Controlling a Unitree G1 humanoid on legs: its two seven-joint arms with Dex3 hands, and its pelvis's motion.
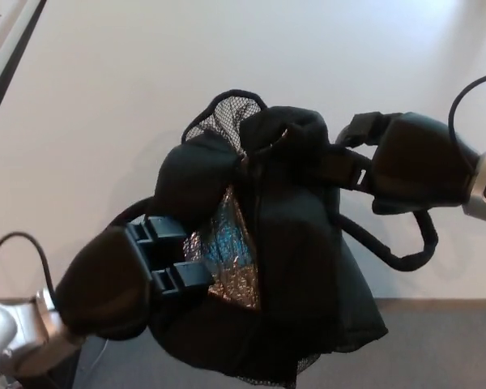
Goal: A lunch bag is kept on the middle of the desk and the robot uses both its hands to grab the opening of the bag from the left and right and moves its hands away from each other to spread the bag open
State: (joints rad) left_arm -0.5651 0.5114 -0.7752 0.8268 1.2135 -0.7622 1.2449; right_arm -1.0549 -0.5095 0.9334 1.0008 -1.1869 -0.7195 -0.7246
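A single head view looks steeply down from above onto the white bench [105,97], whose near edge crosses the lower right of the picture, with grey floor [445,348] below it. The camera sits close (the lunch bag [300,243] fills most of the middle). The left hand [113,279] enters from lower left, the right hand [409,162] from the right edge.
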